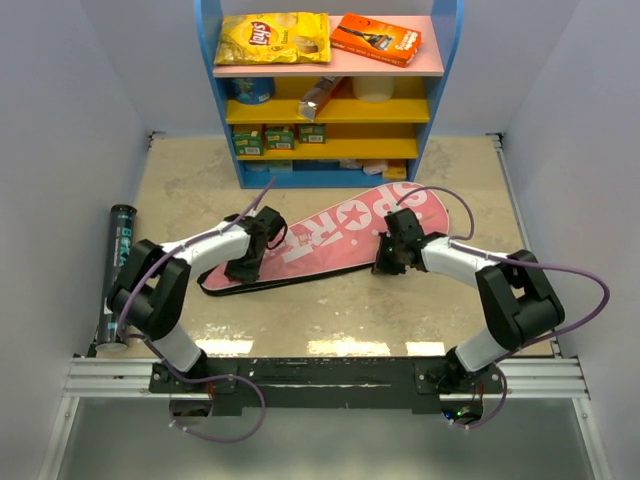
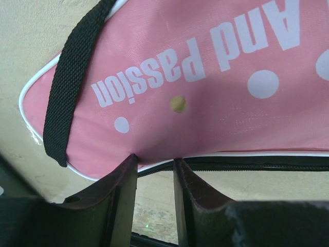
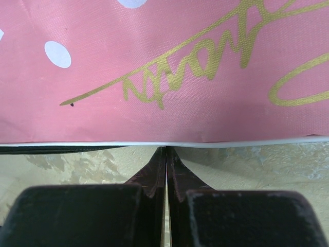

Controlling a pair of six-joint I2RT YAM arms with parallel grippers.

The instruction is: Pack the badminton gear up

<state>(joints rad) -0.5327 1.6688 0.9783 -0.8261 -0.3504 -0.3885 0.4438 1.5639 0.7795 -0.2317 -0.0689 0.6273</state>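
The pink bag (image 1: 330, 235) lettered SPORT lies slantwise on the table, its narrow end at the near left. My left gripper (image 1: 243, 268) is at that narrow end. In the left wrist view its jaws (image 2: 156, 159) stand apart, both tips touching the bag's (image 2: 205, 103) white-piped edge, with bare table showing between them. My right gripper (image 1: 388, 262) is at the near edge of the wide end. In the right wrist view it is shut (image 3: 166, 149), tips against the bag's (image 3: 154, 51) white edge; nothing shows pinched. The long black tube (image 1: 120, 240) lies at the table's left edge.
A black carry strap (image 2: 69, 77) runs over the bag's narrow end. At the back stands a blue and yellow shelf unit (image 1: 330, 70), with a yellow crisp packet (image 1: 272, 38) and an orange box (image 1: 375, 38) on top. A metal rail (image 1: 320, 375) crosses the near edge.
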